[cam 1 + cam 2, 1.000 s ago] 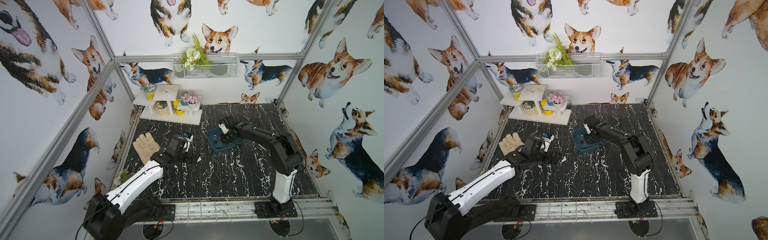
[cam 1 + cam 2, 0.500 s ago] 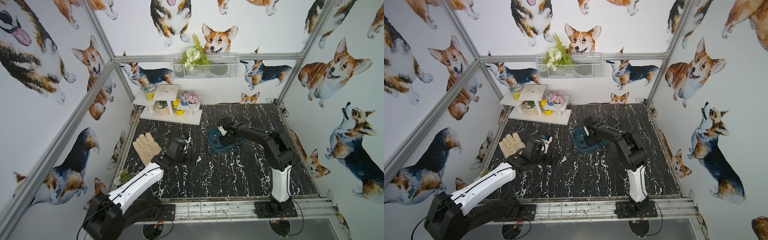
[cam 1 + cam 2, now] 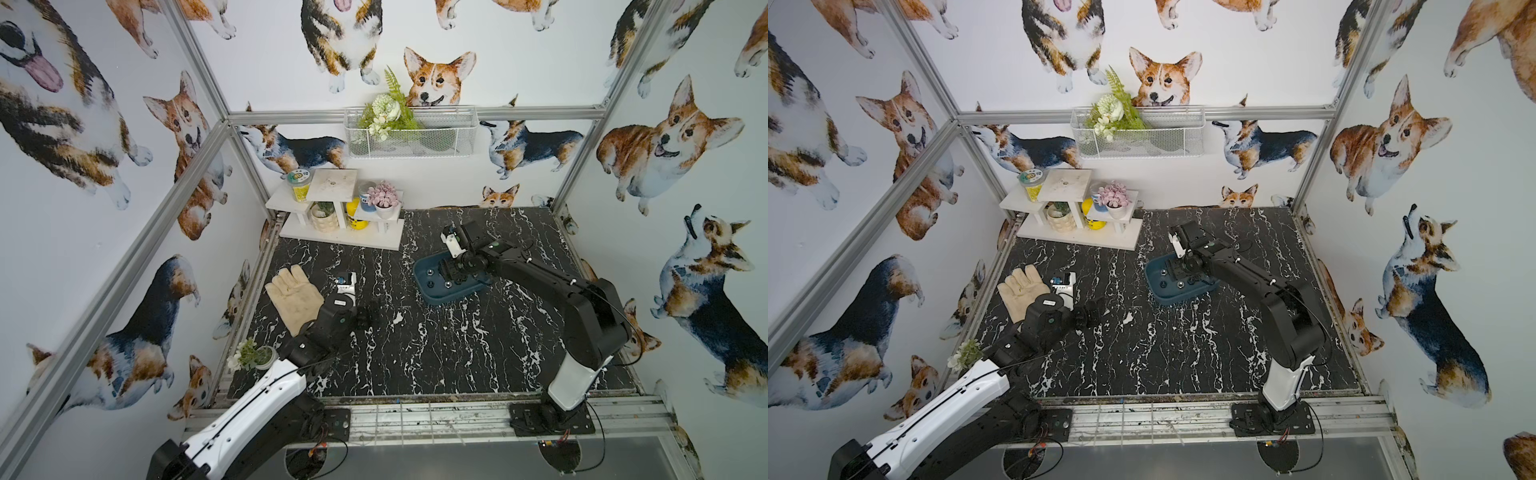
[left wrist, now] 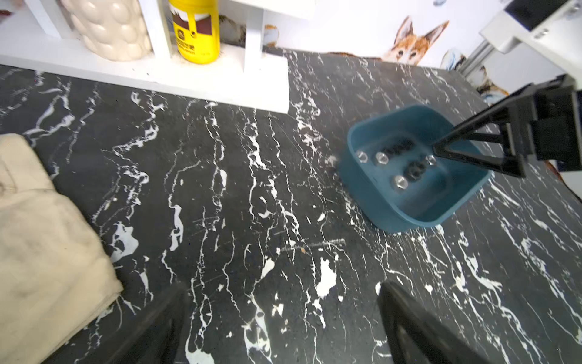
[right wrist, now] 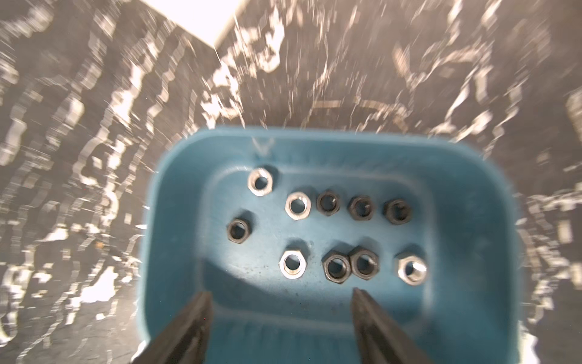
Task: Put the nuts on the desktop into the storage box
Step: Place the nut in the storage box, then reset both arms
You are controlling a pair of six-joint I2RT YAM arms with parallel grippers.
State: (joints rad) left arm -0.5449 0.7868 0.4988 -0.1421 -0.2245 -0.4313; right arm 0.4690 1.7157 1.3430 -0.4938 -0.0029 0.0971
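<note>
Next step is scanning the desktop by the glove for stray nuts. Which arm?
Left. The left pincer, open, hangs over the desktop near the glove; the right pincer stands open over the box, where ten nuts lie.

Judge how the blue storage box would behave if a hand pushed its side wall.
Probably light: the storage box looks like thin plastic and holds only ten small nuts. It would likely slide rather than tip, being low and wide on the smooth desktop. A sharp shove might send the loose nuts skidding across its floor.
</note>
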